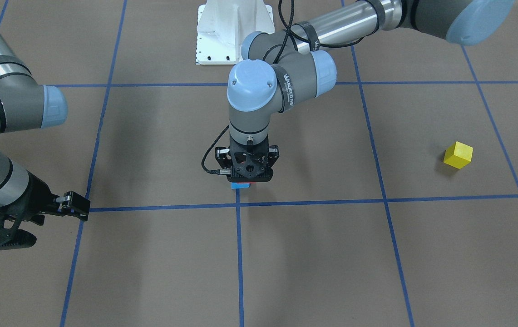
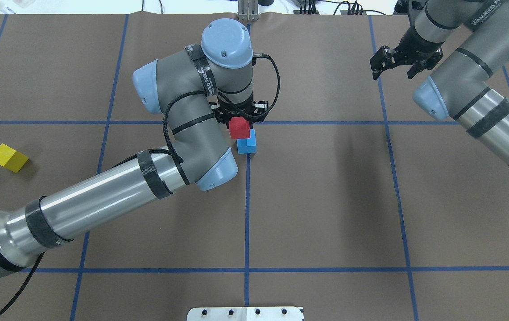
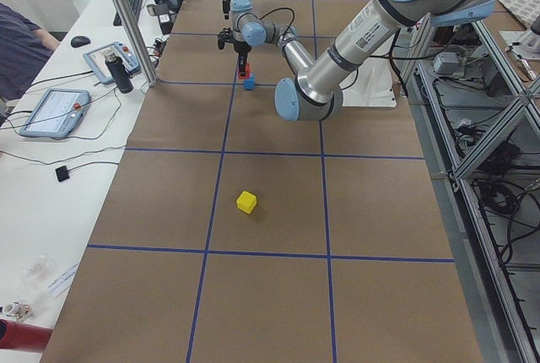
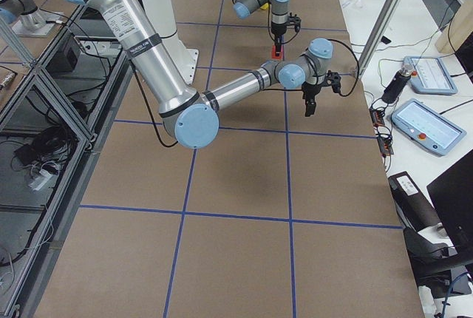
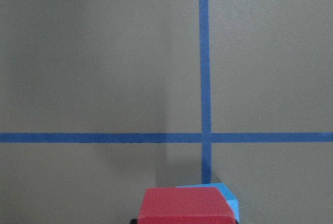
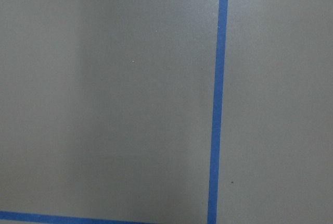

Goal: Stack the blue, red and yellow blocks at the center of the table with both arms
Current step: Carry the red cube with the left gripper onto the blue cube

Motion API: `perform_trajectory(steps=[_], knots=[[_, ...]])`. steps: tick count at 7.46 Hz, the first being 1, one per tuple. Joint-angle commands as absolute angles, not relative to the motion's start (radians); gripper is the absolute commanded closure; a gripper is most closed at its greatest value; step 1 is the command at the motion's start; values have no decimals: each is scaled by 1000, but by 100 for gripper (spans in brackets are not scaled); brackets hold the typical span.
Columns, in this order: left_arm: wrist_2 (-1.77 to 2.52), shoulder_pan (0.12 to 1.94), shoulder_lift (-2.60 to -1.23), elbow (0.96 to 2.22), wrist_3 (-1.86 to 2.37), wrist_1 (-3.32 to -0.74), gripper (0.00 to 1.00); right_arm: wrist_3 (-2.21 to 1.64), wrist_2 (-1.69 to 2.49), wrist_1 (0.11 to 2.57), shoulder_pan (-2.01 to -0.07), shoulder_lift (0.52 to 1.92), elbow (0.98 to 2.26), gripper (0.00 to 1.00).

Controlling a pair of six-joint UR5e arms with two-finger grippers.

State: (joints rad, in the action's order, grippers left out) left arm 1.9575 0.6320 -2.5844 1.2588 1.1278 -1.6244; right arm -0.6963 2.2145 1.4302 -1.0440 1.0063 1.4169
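Observation:
My left gripper [image 2: 239, 119] is shut on the red block [image 2: 239, 128] and holds it over the blue block [image 2: 247, 145] at the central tape crossing. The red block sits slightly off the blue one; I cannot tell whether they touch. In the left wrist view the red block [image 5: 184, 207] fills the bottom centre, with a corner of the blue block [image 5: 230, 199] behind it. From the front, only a sliver of the blue block [image 1: 240, 185] shows under the left gripper [image 1: 246, 176]. The yellow block [image 2: 9, 158] lies alone far on my left. My right gripper [image 2: 395, 72] is open and empty, far to my right.
Brown paper with blue tape grid lines [image 2: 247, 214] covers the table. The white robot base plate [image 1: 234, 32] stands at the table edge. The left arm's elbow and forearm [image 2: 102, 200] stretch over the left half. The yellow block also shows in the front view [image 1: 458, 155].

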Motion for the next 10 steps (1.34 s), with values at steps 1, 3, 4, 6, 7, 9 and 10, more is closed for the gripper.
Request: perform_trajectory(steps=[1, 3, 4, 6, 7, 9, 10], knots=[[1957, 621, -2626, 1204, 1134, -1626, 100, -701, 2215, 1430, -1045, 1005, 1417, 1], [1957, 618, -2623, 1197, 1129, -1621, 100, -703, 2215, 1430, -1043, 1006, 1417, 1], [1959, 618, -2622, 1197, 1126, -1620, 100, -703, 2215, 1430, -1043, 1006, 1417, 1], [1959, 618, -2620, 1197, 1124, -1615, 100, -706, 2215, 1430, -1043, 1005, 1417, 1], [1959, 618, -2620, 1197, 1127, -1615, 100, -706, 2215, 1430, -1043, 1006, 1417, 1], [1959, 620, -2620, 1198, 1135, -1623, 42, -704, 2215, 1430, -1043, 1006, 1417, 1], [1959, 620, -2620, 1200, 1134, -1623, 0, -703, 2215, 1430, -1043, 1006, 1417, 1]])
